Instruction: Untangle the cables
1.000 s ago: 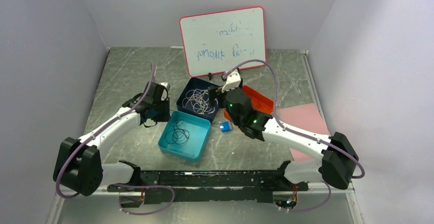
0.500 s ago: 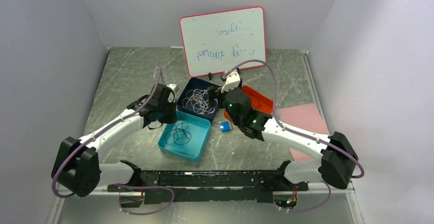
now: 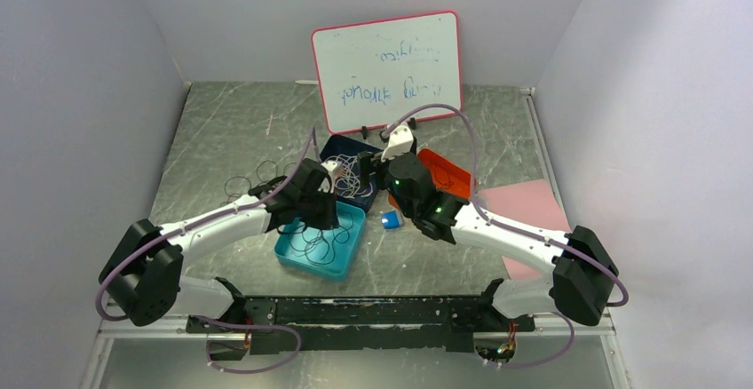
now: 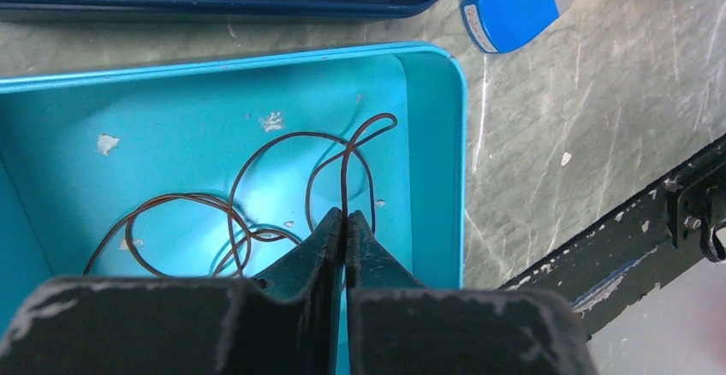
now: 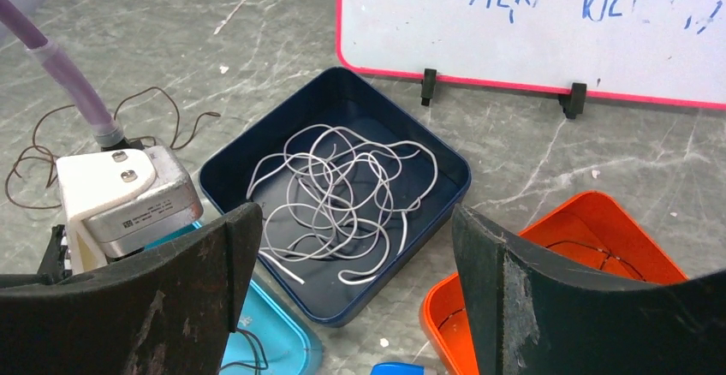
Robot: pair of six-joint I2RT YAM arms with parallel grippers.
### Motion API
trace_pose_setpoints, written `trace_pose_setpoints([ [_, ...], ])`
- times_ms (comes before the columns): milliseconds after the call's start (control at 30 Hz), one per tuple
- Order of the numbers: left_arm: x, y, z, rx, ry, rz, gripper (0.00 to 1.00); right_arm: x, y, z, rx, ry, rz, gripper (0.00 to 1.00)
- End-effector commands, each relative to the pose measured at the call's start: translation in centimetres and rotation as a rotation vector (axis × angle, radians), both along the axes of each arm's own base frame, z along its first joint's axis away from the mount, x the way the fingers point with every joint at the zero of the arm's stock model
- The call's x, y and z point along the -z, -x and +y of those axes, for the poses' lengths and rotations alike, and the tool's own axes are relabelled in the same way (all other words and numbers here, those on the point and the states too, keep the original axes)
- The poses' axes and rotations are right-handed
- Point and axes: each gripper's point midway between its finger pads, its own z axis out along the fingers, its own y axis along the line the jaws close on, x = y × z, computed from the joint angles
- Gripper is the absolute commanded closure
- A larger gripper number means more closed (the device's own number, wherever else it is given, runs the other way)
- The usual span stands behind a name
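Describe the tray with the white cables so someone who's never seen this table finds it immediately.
Find the whiteboard standing at the back of the table. Right at its foot lies the navy tray, with an orange tray and a teal tray beside it. Only it holds whitish cables.

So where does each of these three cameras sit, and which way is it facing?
Top external: fixed above and behind the robot, looking down on the table; left arm, right arm, left gripper, right gripper all show.
Left wrist: on the left arm, looking down into the teal tray; shut fingers meeting a brown cable.
Right wrist: on the right arm, facing the whiteboard across the navy tray; open fingers frame it.
Shared: both wrist views catch the navy tray's white cables.
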Motion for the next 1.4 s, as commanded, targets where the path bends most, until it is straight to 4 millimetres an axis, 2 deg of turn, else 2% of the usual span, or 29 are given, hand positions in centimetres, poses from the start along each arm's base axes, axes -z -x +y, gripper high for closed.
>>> trace_pose_setpoints([
  [0, 0.3, -0.7, 0.7, -0.051, -0.043, -0.013, 0.93, -1.2, -0.5, 0.3, 0.006, -0.034, -0.014, 0.15],
  [167, 2.5, -1.1, 2.7, -0.108, -0.175, 0.009, 0.91, -1.3, -0.5, 0.4, 0.004, -0.034, -0.014, 0.15],
  [233, 3.3, -1.2, 3.1, -0.109, -0.213, 0.021, 0.82, -1.3, -0.6, 0.5, 0.003, -0.032, -0.014, 0.15],
  [300, 3.2, -1.5, 3.2, -0.104, -0.223, 0.012, 0.69, -1.4, -0.6, 0.5, 0.003, -0.031, -0.015, 0.15],
  [400, 1.9, -2.2, 3.3, -0.113, -0.224, -0.036, 0.58, -1.5, -0.7, 0.6, 0.001, -0.028, -0.018, 0.15],
  [700, -4.0, -4.2, 3.3, -0.132, -0.183, -0.189, 0.46, -1.7, -0.7, 1.0, -0.012, -0.037, -0.013, 0.15],
  [867, -6.6, -5.1, 4.9, -0.195, -0.176, -0.257, 0.4, -1.6, -0.6, 1.2, -0.016, -0.043, -0.011, 0.15],
  [967, -7.3, -6.3, 6.9, -0.256, -0.152, -0.261, 0.4, -1.6, -0.6, 1.0, -0.014, -0.042, -0.01, 0.15],
  [1100, -7.4, -8.2, 11.1, -0.39, -0.156, -0.242, 0.42, -1.5, -0.5, 0.5, -0.002, -0.037, -0.012, 0.15],
  [1300, -5.4, -11.2, 17.6, -0.56, -0.199, -0.18, 0.45, -1.4, -0.4, 0.2, 0.004, -0.029, -0.012, 0.15],
  [1367, -4.6, -12.3, 19.0, -0.592, -0.2, -0.163, 0.46, -1.4, -0.3, 0.2, 0.002, -0.026, -0.011, 0.15],
])
